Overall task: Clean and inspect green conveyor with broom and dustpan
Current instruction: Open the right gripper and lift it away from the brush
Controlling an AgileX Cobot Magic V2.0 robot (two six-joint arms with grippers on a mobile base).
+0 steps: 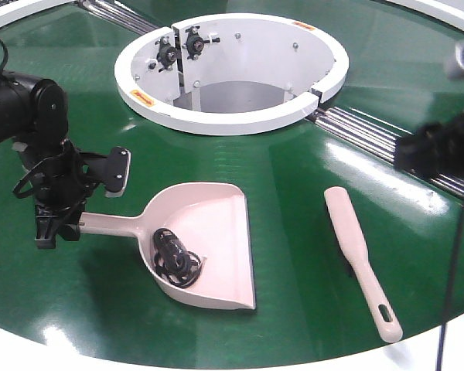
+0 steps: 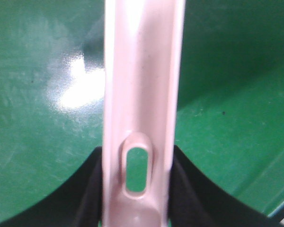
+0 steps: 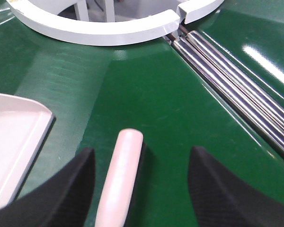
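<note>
The left claw (image 1: 58, 228) is pointed down at frame left, clamped on the handle of the dustpan (image 1: 209, 224); the right claw (image 3: 142, 158) is held apart in the air, away from the broom (image 3: 120, 179).

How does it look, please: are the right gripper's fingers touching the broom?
Apart. The right wrist view shows green conveyor between the broom and each of the open fingers.

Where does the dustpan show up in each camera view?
Front view: dustpan lower centre, handle reaching left into the left hand.
Left wrist: its handle fills the middle, slot hole low.
Right wrist: pan corner at the lower left edge.
Shared landmark: the green conveyor beneath it.
</note>
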